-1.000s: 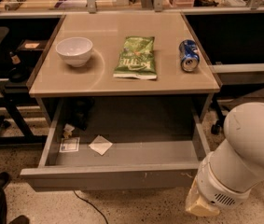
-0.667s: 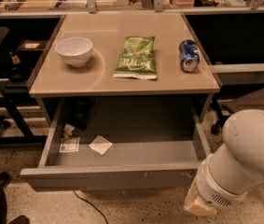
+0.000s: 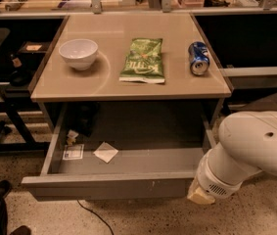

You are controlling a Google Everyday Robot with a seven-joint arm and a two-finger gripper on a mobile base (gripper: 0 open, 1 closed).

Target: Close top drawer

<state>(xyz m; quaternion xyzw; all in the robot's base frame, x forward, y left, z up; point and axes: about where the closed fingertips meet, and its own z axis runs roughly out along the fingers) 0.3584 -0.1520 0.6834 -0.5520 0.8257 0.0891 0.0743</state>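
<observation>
Beige table [image 3: 128, 89] is filling the middle of the view, top surface sitting over the drawer bay. Top drawer [image 3: 108, 185] is hanging pulled out well clear of the table edge, grey front facing the camera and interior showing. White robot arm [image 3: 255, 141] is reaching in from the right edge, and its thick link is angling down toward the drawer's right front corner.

Green chip bag [image 3: 143, 60] is lying flat in the centre of the tabletop. White bowl [image 3: 78, 53] is sitting upright to the left of the bag, apart from it. Blue soda can [image 3: 198, 58] is lying on its side to the right of the bag, near the table's right edge.

Inside the drawer, a white paper scrap [image 3: 105, 152] is lying on the floor left of centre, and a printed label [image 3: 73, 152] is lying just beside it, near the left wall.

Gripper [image 3: 200, 196] is sitting at the arm's lower end, just beside the right end of the drawer front; only a beige tip is showing, so cannot tell its state or whether it is touching the drawer.
</observation>
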